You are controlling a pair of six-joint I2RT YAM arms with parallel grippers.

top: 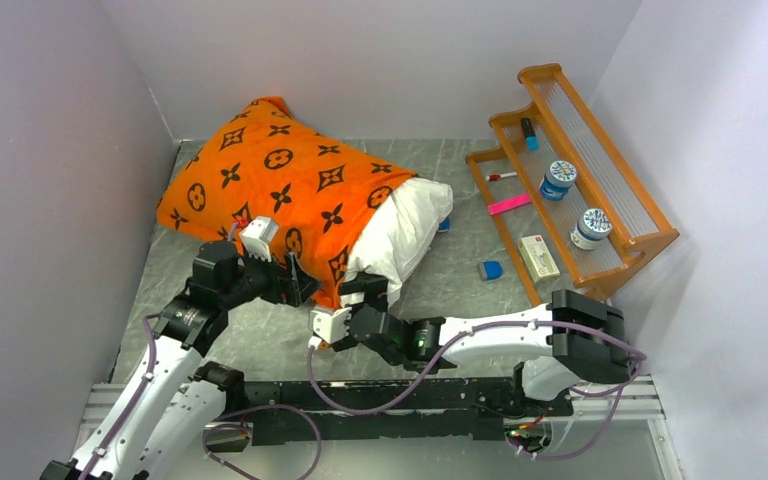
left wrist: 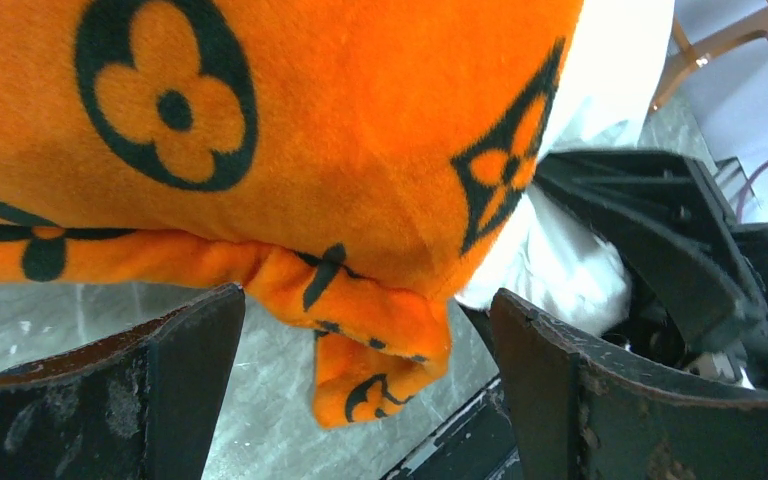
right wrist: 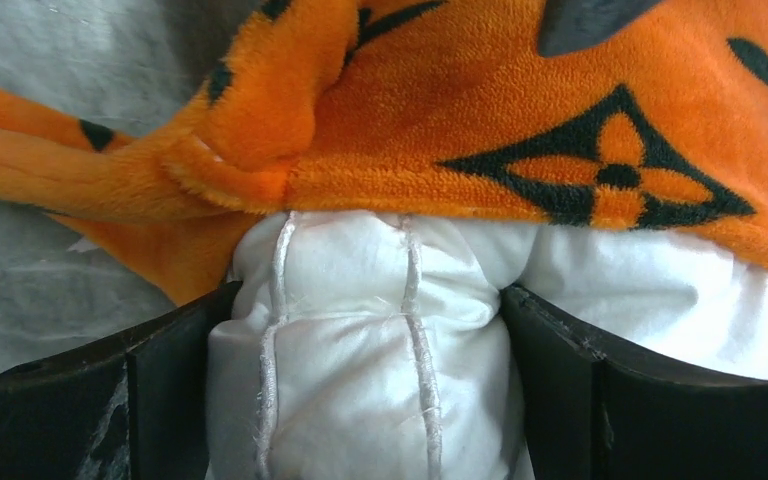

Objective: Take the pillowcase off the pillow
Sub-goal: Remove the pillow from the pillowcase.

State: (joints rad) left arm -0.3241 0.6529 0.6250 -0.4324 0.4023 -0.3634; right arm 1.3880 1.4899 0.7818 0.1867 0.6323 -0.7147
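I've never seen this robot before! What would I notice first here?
The big bright orange pillowcase with dark flower shapes, lying at the back left of the table. A white pillow pokes out of its right end, and the right gripper stands open around that white corner.

Orange wooden tiered rack (top: 650, 240) sits along the table's (top: 460, 290) right edge, holding two blue-lidded jars (top: 559, 179), a teal-capped marker (top: 528, 133), a pink strip (top: 508, 204) and a white box (top: 539, 257). Small blue block (top: 490, 269) lies just beside it.
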